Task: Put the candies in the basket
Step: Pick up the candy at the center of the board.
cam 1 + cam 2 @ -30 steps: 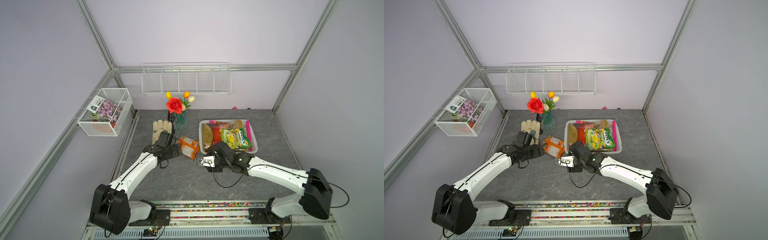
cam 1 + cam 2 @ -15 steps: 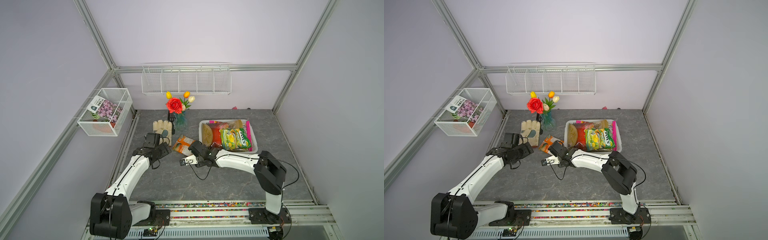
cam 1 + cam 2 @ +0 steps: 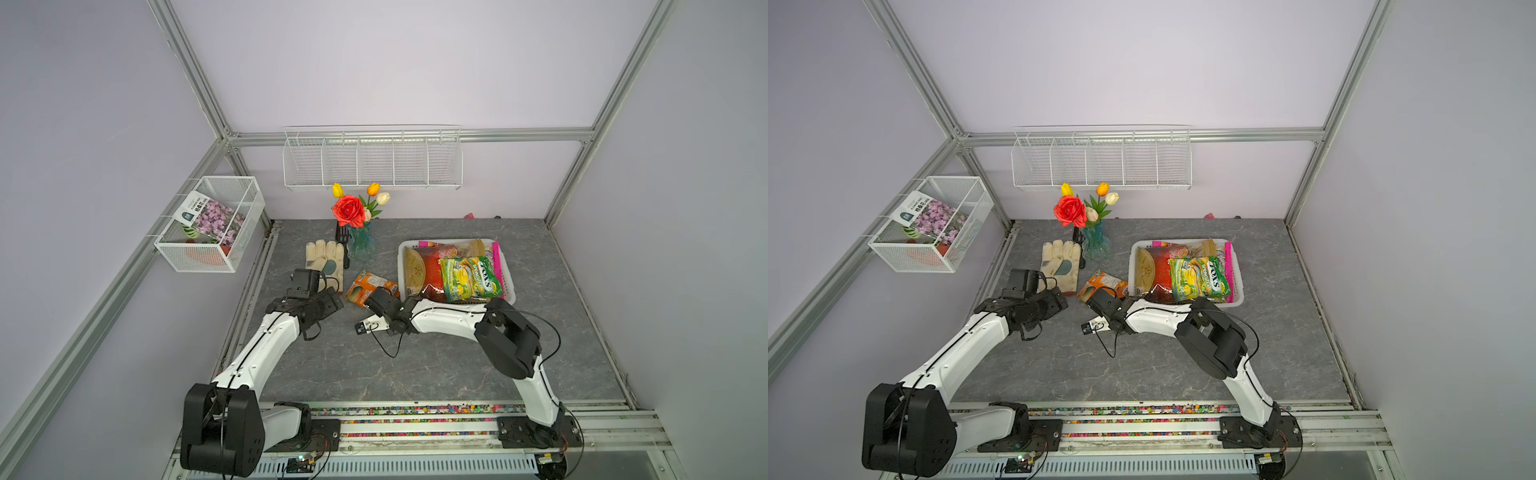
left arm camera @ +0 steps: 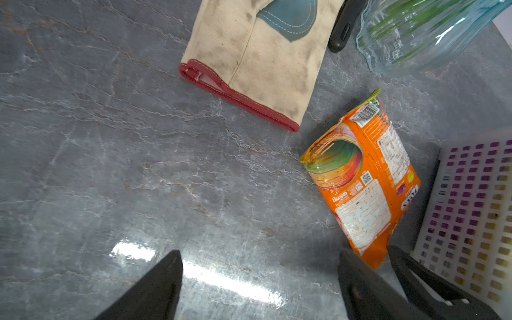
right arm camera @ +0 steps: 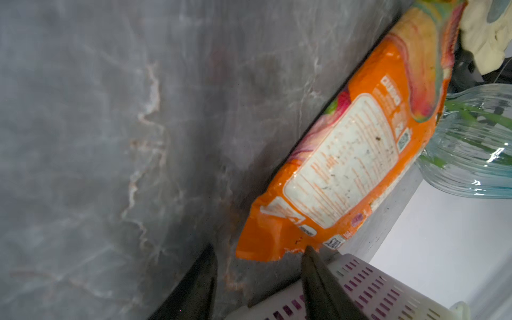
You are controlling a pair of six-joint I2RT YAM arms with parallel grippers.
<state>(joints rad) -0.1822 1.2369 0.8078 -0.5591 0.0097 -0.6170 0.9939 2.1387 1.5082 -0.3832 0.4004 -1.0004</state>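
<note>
Lilac walls and a metal frame close in a grey marbled table (image 3: 415, 365). Over the last second the right arm has folded in from in front of the basket (image 3: 401, 266), so the right pincer (image 5: 259, 248) now sits at the near end of the orange bag (image 3: 371, 287). Its jaws are partly apart and not yet clamped. This looks like the last candy still on the table, with the other bags heaped in the basket. The left pincer (image 4: 259, 253) hangs wide apart and empty near the bag. Room is tight: the basket wall is just beside one right finger, the glove (image 3: 325, 259) lies near the bag's other side, and the glass vase (image 3: 359, 245) stands behind. Open table lies only toward the robot.
</note>
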